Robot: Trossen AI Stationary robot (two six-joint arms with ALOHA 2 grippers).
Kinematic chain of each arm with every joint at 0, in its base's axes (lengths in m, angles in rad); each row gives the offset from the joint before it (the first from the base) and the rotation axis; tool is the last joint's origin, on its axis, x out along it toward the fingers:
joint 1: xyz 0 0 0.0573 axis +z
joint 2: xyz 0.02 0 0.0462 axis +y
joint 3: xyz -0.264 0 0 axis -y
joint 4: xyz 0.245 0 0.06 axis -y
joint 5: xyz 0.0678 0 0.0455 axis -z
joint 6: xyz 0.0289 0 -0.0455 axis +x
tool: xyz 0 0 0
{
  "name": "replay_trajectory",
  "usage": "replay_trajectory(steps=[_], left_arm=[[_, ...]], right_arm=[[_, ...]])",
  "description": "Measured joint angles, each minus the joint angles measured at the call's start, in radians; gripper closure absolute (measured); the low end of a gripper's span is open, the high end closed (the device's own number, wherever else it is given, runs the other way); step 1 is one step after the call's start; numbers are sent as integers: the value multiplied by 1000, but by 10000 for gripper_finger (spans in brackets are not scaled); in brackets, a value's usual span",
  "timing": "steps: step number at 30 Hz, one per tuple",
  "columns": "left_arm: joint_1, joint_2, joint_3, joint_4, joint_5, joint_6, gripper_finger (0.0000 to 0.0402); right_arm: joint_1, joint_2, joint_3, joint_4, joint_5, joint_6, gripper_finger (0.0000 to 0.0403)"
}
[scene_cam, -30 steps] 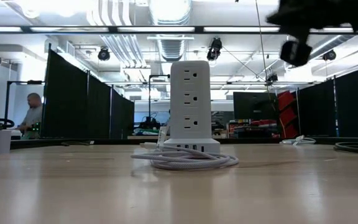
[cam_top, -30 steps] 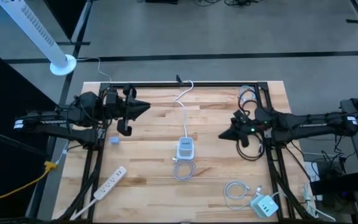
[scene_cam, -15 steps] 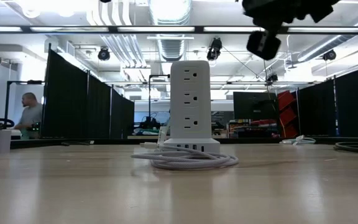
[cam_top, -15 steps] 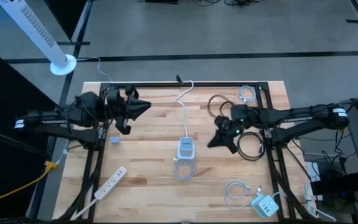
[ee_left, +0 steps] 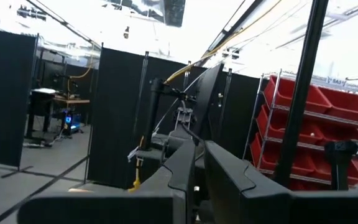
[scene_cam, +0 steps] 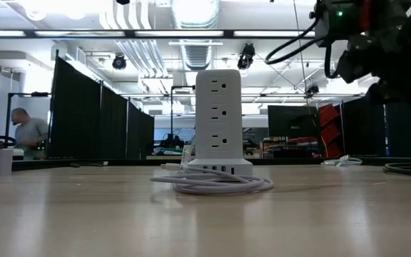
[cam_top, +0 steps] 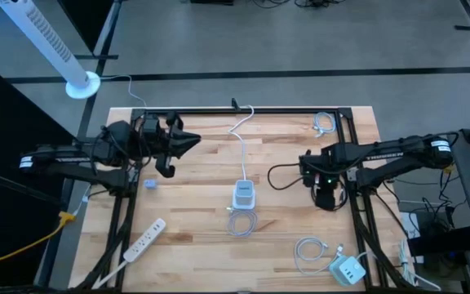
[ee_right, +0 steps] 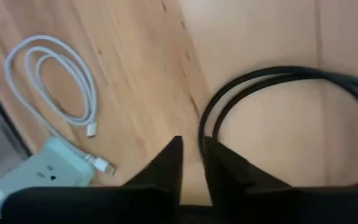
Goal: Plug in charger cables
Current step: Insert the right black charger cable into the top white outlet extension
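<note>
Here, the white upright tower power strip [cam_top: 244, 195] stands at the middle of the pale wooden table [cam_top: 194, 237], with a loose coil of white cable [cam_top: 241, 224] lying against its near side. To the right of the tower, the right gripper [cam_top: 323, 198] points down at the table over the thin black charger cable [cam_top: 288, 172], which lies coiled on the wood. In the right wrist view its two dark fingers [ee_right: 166, 165] stand a narrow gap apart just above the black loop, and whether they pinch the cable I cannot tell. Farther right of the tower, near the table's front corner, a coiled white charger cable [cam_top: 308, 253] lies beside a small pale boxy charger block [cam_top: 348, 269]. Left of the tower, the left gripper [cam_top: 192, 140] hangs above the table with its fingers clenched together on nothing. A long white flat power strip [cam_top: 144, 239] lies toward the front left of the tower.
</note>
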Motion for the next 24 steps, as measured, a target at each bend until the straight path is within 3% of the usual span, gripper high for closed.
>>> replay_trajectory(steps=[5, 10, 19, 24], left_arm=[[0, 22, 0, 0, 0, -5, 377], [0, 35, 0, 0, 1, -11, 377], [0, 35, 0, -32, 4, -35, 377], [0, 35, 0, -35, 3, -33, 377]], right_arm=[[0, 16, -5, 2, 132, -14, 252], [17, 18, -41, 12, 103, -34, 207], [126, 19, -187, 149, 78, 55, 198], [171, 19, -245, 201, 78, 217, 212]])
